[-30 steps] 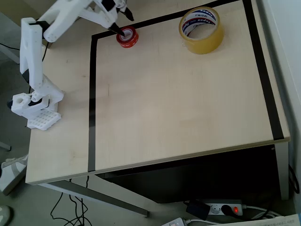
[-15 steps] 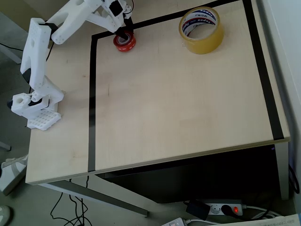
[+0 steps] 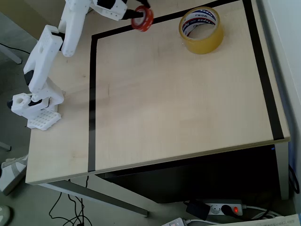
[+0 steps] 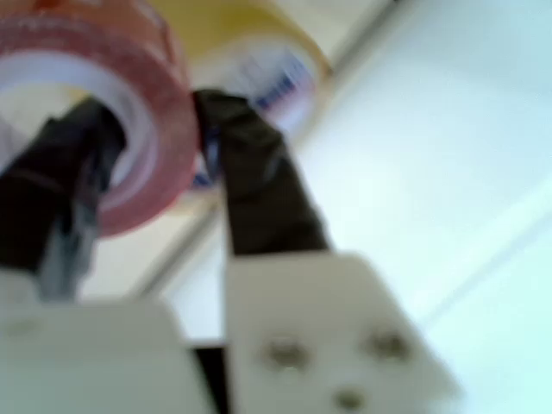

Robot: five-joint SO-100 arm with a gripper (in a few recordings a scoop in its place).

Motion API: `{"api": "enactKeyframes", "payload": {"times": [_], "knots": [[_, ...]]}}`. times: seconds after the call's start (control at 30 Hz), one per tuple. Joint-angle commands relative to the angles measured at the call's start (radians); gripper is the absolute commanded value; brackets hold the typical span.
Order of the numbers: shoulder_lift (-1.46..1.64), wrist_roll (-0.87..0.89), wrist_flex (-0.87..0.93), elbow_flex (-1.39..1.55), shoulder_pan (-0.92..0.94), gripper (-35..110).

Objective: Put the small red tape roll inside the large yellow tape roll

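Overhead view: the gripper (image 3: 137,15) holds the small red tape roll (image 3: 142,18) lifted near the table's (image 3: 178,103) far edge, well apart from the large yellow tape roll (image 3: 201,29).

Wrist view: 1 finger (image 4: 73,177) inside the red ring (image 4: 129,129), 1 outside; carry and drop remain.

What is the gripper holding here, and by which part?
The gripper holds the small red tape roll, pinched through its wall: one finger sits inside the centre hole, the other against the outer face.
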Motion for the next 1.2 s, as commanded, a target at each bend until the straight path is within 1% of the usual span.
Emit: {"api": "enactKeyframes", "payload": {"times": [0.0, 0.27, 0.43, 0.67, 0.9, 1.17], "knots": [[0.083, 0.005, -0.161, -0.104, 0.028, 0], [0.035, -0.002, -0.472, -0.104, 0.037, 0], [-0.012, -0.002, -0.597, -0.104, 0.044, 0], [-0.13, 0.002, -0.687, -0.104, 0.1, 0], [-0.176, 0.005, -0.712, -0.104, 0.153, 0], [-0.199, 0.006, -0.69, -0.104, 0.161, 10]]}}
